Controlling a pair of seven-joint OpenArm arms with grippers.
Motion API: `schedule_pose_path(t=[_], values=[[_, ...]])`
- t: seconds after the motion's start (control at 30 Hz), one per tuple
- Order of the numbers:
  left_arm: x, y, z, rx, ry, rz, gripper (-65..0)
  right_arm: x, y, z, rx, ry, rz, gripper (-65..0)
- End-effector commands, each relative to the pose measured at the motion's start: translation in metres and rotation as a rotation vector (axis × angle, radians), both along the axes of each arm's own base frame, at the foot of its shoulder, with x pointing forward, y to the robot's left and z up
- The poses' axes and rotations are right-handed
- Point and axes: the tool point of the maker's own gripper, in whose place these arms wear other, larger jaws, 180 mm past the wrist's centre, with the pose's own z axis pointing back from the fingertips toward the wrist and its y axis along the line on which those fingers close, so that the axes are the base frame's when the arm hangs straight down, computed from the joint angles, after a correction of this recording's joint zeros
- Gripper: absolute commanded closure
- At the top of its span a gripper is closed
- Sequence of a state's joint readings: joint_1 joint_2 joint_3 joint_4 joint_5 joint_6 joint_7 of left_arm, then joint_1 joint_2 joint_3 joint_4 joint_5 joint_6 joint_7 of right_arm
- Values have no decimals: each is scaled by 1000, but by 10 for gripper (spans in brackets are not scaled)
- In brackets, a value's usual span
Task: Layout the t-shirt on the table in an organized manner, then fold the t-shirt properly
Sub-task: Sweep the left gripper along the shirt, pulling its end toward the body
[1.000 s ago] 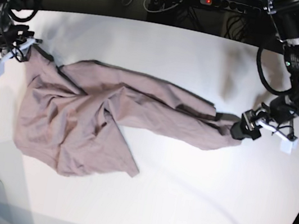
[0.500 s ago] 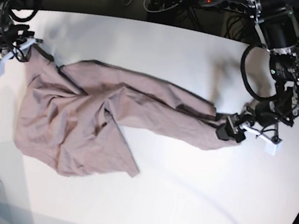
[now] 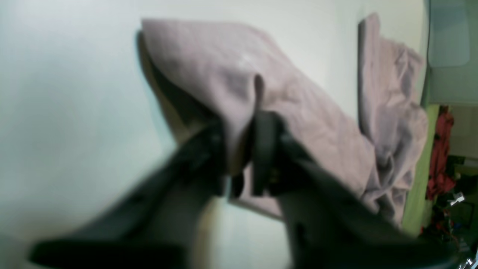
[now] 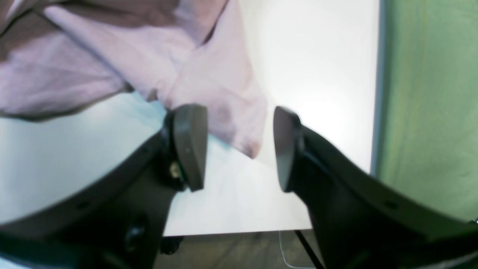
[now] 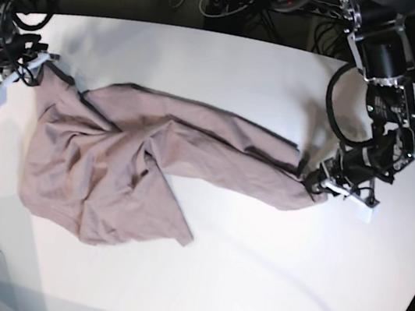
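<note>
Because the white counter (image 5: 196, 280) is so big and smooth, the t-shirt (image 5: 134, 168) can slide on it, and that is the first thing that could go wrong. In the base view the pinkish-grey shirt lies crumpled across the middle and left of the frame. It has a fat bunched part at the lower left and a long thin part that reaches to the right. It is not flat at all, so the laying-out job looks like it has only begun.

At the right end of the shirt, the left claw (image 5: 316, 180) is clenched on the tip of the long thin part. The left wrist view shows a ridge of cloth (image 3: 239, 123) pinched between the two dark fingers. That pinch looks small. If the arm pulls hard or fast, I think the thin cloth could slip out and flop down. If the claw has caught two layers, the shirt could stay twisted and not open up.

Up in the upper left of the base view, the right claw (image 5: 12, 69) sits by the shirt's far corner. In the right wrist view its fingers stand apart, with a flap of cloth (image 4: 239, 127) lying on the counter below them, and they are not squeezing it. With that end loose, a pull from the other side might drag the whole shirt along and not stretch it. That corner is also close to the counter's edge (image 4: 375, 112), so a push that way could send cloth over the side.
</note>
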State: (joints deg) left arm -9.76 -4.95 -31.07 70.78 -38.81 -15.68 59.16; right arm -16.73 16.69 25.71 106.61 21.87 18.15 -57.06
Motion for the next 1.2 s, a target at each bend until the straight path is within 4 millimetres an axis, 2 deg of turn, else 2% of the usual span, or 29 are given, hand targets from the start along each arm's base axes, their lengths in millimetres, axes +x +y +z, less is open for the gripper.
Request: schedule_pose_path(t=[0.0,0.1,0.23,0.33,0.43,0.57,0.67,0.73,0.83,1.0,1.17], values=[[13,5,18,0,-60,12,-4,8,-5,12,-23,-42,10,-292],[24,8,41,16,-126,14,-18,10,-6,14,-25,-48,10,-292],[43,8,80,44,-227,8,-2,11,-11,16,-42,-49,15,-292],[61,8,112,58,-310,7,-2,12,-13,18,-48,-51,17,-292],[80,6,136,63,-364,4,-2,13,-17,20,-64,-50,21,-292],[103,5,150,38,-382,9,-3,13,-19,21,-68,-50,22,-292],[122,7,139,50,-335,24,-4,13,-18,21,-66,-50,21,-292],[132,1,130,44,-323,47,-4,11,-17,19,-64,-44,21,-291],[147,-4,132,34,-338,69,-4,10,-17,18,-64,-39,21,-291],[168,-21,158,-10,-398,76,-4,8,-17,17,-64,-31,20,-291],[187,-24,193,-22,-481,96,-6,8,-17,17,-64,-31,20,-291]])
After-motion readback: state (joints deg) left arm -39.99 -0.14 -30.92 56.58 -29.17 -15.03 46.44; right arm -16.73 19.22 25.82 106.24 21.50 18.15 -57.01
